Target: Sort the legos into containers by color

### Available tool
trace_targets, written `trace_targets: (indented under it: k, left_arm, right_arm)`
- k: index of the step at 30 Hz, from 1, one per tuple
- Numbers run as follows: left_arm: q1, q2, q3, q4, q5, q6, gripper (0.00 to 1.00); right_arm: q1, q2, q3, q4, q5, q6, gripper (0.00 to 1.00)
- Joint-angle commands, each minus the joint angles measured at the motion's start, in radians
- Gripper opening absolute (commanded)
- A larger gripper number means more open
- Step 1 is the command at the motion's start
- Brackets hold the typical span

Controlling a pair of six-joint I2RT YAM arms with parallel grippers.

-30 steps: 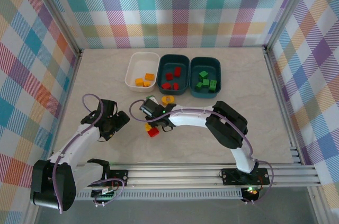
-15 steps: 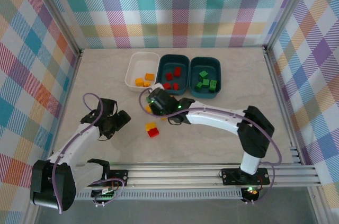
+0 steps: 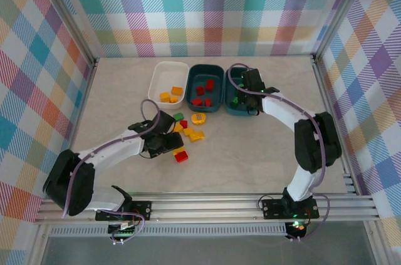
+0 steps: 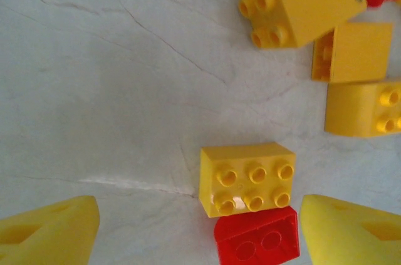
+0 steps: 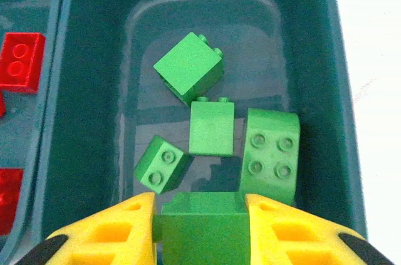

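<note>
Table (image 3: pixel 288 152): pale marbled top, flat. Plaid walls (image 3: pixel 207 8) close the back and both sides, and aluminium rails (image 3: pixel 250 205) run along the near edge. The right half and the far left strip are bare, so that's the widest free room.

Containers sit in a row near the back wall: white tray (image 3: pixel 164 76), middle teal tray (image 3: pixel 190 86), right teal tray (image 3: pixel 259 89). The two teal rims butt together. The white tray holds orange/yellow bricks (image 3: pixel 171 94), the middle one red bricks (image 3: pixel 203 93), the right one four green bricks (image 5: pixel 212 127) lying loose on its floor.

Right gripper (image 5: pixel 202 227) hangs over the near end of the right teal tray, inside its rim line. Its jaws are narrow, clamped on a green brick (image 5: pixel 202 218) held above the tray floor.

Left gripper (image 4: pixel 200 233) is low over the table at centre-left, jaws wide and gripping nothing. A yellow 2x3 brick (image 4: pixel 247 177) lies between the fingers (image 4: pixel 351 230), clear of both. A red brick (image 4: pixel 257 240) touches its near edge.

Loose pile just in front of the white and middle trays: three more yellow bricks (image 4: pixel 351 52) packed close together, a yellow ring (image 3: pixel 198 118), a small green brick (image 3: pixel 178 116), and a small red one (image 3: pixel 183 123) just beside it.
</note>
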Motion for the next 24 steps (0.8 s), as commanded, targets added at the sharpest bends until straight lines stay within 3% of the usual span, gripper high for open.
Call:
trace_targets:
  k: [1,3,7,14,19,24]
  left_arm:
    - [-0.049,0.065,0.079,-0.03,-0.047,-0.023,0.86]
    - [-0.062,0.103,0.1,-0.029,-0.047,-0.032,0.86]
    - [-0.066,0.155,0.106,-0.007,-0.041,-0.071,0.85]
    - [-0.066,0.23,0.12,-0.001,-0.069,-0.095,0.8]
    - [-0.066,0.297,0.154,0.021,-0.047,-0.052,0.76]
    - [-0.066,0.337,0.176,0.032,-0.035,-0.012,0.7]
  right_arm:
    - [-0.023,0.041,0.073,-0.024,-0.059,0.0,0.42]
    - [-0.028,0.043,0.092,-0.034,-0.052,-0.007,0.54]
    - [-0.027,-0.02,0.065,-0.029,-0.052,0.001,0.62]
    - [0.046,-0.254,-0.153,0.04,-0.07,0.093,0.64]
    - [0.16,-0.405,-0.337,0.067,-0.002,0.142,0.65]
    - [0.2,-0.517,-0.502,0.152,0.042,0.152,0.65]
